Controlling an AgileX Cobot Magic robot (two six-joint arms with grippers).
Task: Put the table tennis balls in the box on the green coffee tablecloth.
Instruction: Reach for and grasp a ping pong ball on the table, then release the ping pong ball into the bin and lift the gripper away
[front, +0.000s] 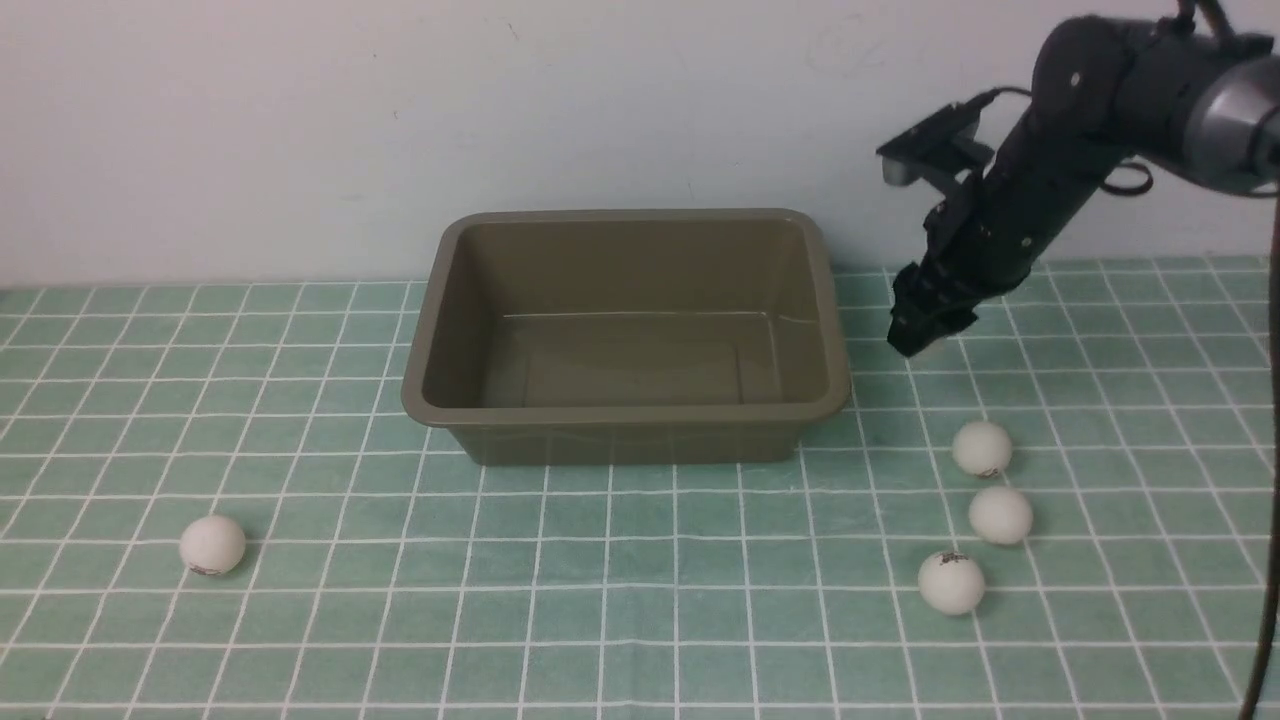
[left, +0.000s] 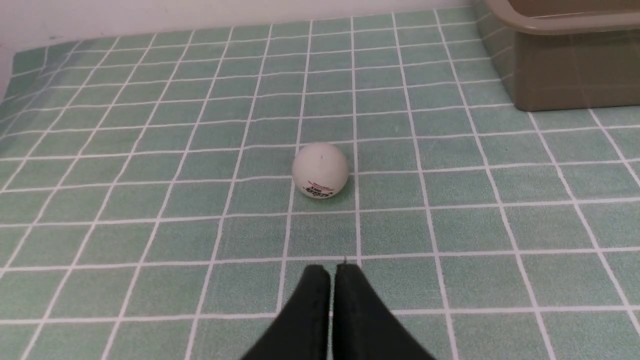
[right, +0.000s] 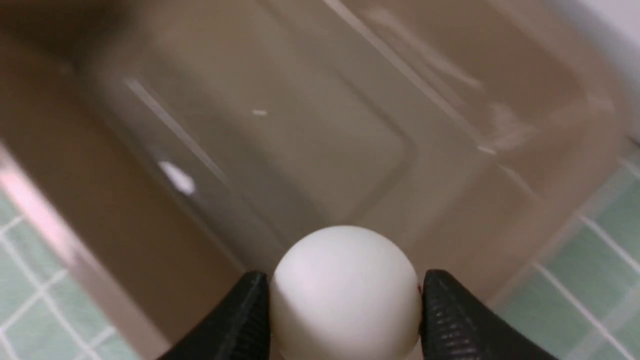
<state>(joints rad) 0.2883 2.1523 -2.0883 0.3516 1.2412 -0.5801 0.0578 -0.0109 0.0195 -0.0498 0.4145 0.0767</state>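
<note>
The olive-brown box (front: 455, 300) stands empty at the back middle of the green checked tablecloth (front: 620, 580). My right gripper (front: 925, 335) hangs just to the right of the box's right rim, shut on a white table tennis ball (right: 345, 292) held between both fingers, with the box's inside (right: 300, 150) showing blurred below it. Three balls lie on the cloth at front right (front: 981, 447), (front: 1000, 514), (front: 951, 581). One more ball (front: 212, 544) lies at front left. In the left wrist view that ball (left: 320, 170) sits a little ahead of my shut, empty left gripper (left: 332, 272).
A pale wall (front: 300, 120) runs behind the cloth, close to the box's back rim. The box's near corner (left: 565, 65) shows off to one side of the left gripper. The right arm (front: 1130, 90) reaches in from the upper right.
</note>
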